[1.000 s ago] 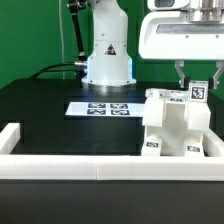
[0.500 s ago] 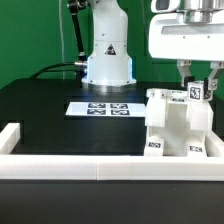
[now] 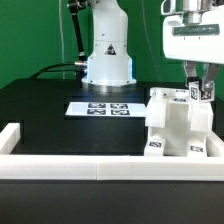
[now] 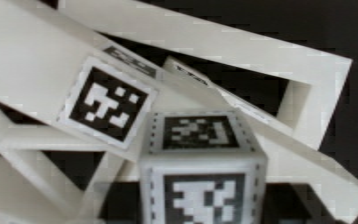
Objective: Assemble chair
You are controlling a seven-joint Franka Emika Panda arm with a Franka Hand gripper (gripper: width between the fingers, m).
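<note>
Turned since the earlier frames, the gripper (image 3: 199,88) hangs over the top of the chair (image 3: 178,125). At the exterior view's left the marker board (image 3: 100,107) lies flat on the black table (image 3: 40,100). Further right the chair stands just behind the white front rail (image 3: 60,165), apparently mostly built. The fingers look pressed close on a tagged post (image 4: 202,170) at its top, so seating this piece seems to be what is left.

Glossy white arm (image 3: 107,52), white pincer (image 3: 201,88)

White chair (image 3: 175,125) with black-and-white square marker tags (image 4: 108,98)
</note>
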